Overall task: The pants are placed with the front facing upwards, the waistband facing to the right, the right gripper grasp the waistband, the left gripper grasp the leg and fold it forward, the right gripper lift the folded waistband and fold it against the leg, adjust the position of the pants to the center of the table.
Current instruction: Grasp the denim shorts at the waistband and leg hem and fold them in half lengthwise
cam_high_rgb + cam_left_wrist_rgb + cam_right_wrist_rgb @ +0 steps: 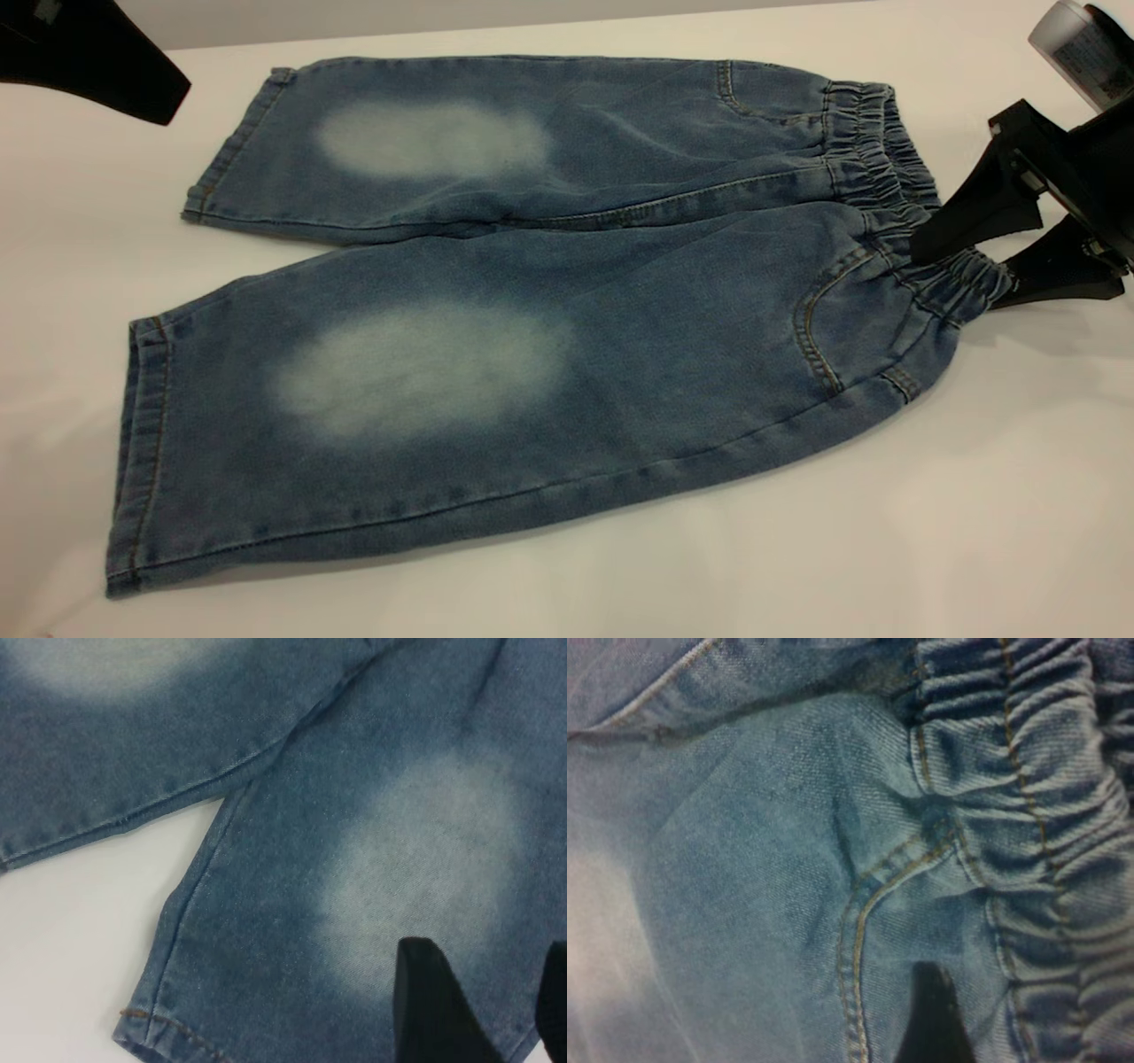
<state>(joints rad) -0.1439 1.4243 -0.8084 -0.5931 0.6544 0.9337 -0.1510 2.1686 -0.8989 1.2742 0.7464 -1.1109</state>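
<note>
We saw small blue denim pants (532, 292) lying flat on a white table (886, 549), front side up. The two legs ran toward the left of the exterior view. The ruched waistband (895, 195) sat at the right. Each leg carried a pale faded oval patch at the knee, and tan stitching traced the curved front pockets.

The right gripper (974, 266) was at the waistband, near the nearer leg's pocket. Its two black fingers were spread apart. One pointed finger lay over the gathered band while the other rested on the table just outside the band's edge, so the band sat between them. We could not tell whether the fingers pressed the fabric. A silver-grey cylinder showed on that arm at the upper right corner.

The left gripper (483, 1010) was over the leg end of the pants. In its wrist view, two black fingers stood apart above a faded knee patch, with denim visible between them, holding nothing. In the exterior view only a black part of that arm appeared, at the top left corner.
</note>
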